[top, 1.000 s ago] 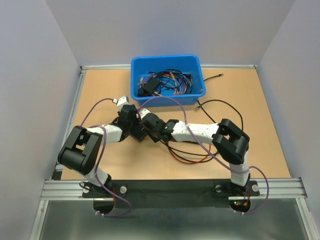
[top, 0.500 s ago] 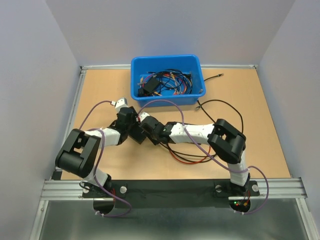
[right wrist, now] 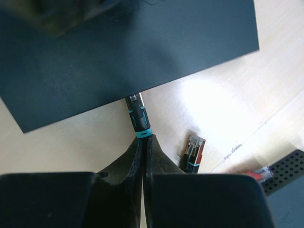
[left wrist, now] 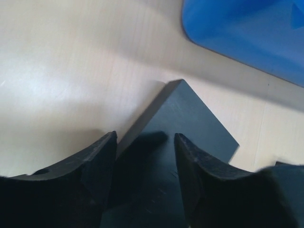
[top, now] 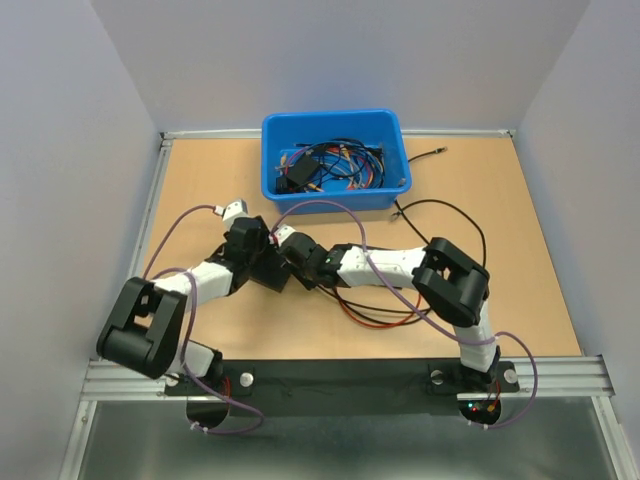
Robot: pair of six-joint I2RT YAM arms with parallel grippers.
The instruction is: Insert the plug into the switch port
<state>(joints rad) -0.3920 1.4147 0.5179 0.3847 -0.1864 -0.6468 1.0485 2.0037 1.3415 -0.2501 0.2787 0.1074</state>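
The right gripper (right wrist: 142,140) is pinching fully shut on a thin cable, just behind a dark connector (right wrist: 137,116) with a teal band; its tip is touching the edge of the switch (right wrist: 118,52). That boot is reading black rather than red. A red tip (right wrist: 259,173), probably the plug, is lying on the table (right wrist: 223,104) at the lower right of the right wrist view, apart from the switch. The left gripper (left wrist: 145,142) is hanging about half open over the switch's corner, gripping nothing.

To seat a connector well, I am judging it needs keeping square to the port face and pushing along its own axis; the left gripper should be bracing the switch against sliding. Which plug is held needs checking first.

I am counting one switch, one bin (top: 275,165), two arms and three connectors by the switch: one held, one loose (right wrist: 192,152) just beside the fingers, and the red one.
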